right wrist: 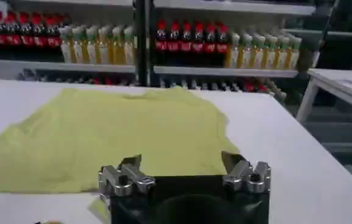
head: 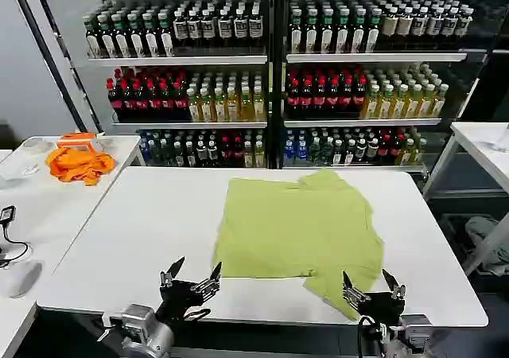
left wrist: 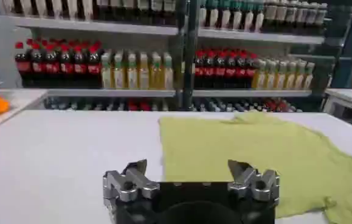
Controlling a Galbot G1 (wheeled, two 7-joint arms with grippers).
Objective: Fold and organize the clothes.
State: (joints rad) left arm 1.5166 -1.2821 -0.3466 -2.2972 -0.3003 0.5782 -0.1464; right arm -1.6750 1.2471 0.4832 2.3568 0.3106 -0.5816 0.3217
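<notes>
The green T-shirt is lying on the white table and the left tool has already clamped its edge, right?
Not quite. The green T-shirt does lie on the white table, but the left tool is open and holds nothing, as the left wrist view shows; it sits at the near table edge, beside the shirt.

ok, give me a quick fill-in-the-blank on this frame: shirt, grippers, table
The T-shirt lies spread on the ___ table.
Both the left gripper and the right gripper have their jaws ___.
The orange cloth sits on the side table to the robot's ___.

Missing words: white; open; left
</notes>
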